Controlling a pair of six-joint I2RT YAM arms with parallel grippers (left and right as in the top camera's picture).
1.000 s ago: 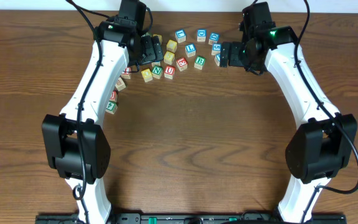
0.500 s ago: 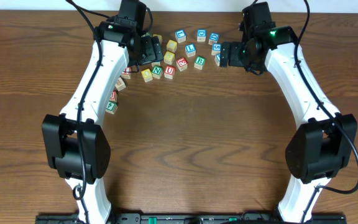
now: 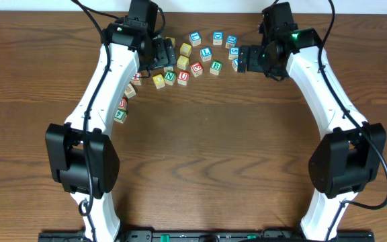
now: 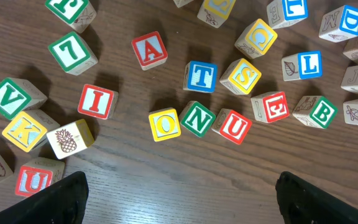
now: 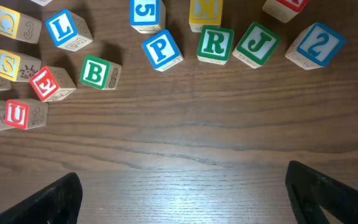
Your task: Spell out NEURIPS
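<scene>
In the left wrist view a yellow O cube (image 4: 165, 124), green N (image 4: 197, 119), red U (image 4: 232, 126) and red E (image 4: 270, 107) lie in a rough row, with red I (image 4: 97, 101) to the left and yellow S (image 4: 241, 76) behind. My left gripper (image 4: 179, 199) is open and empty, just in front of the row. In the right wrist view blue P (image 5: 162, 49) and green R (image 5: 215, 43) sit side by side. My right gripper (image 5: 182, 196) is open and empty in front of them. The overhead view shows N (image 3: 170, 77), U (image 3: 183, 76) and E (image 3: 196, 68).
Other cubes lie around: red A (image 4: 149, 49), blue T (image 4: 201, 76), green B (image 5: 98, 73), blue L (image 5: 64, 29), green J (image 5: 257, 43), blue 2 (image 5: 317, 45), green V (image 4: 8, 98). Bare wood table (image 3: 207, 148) spreads toward the front.
</scene>
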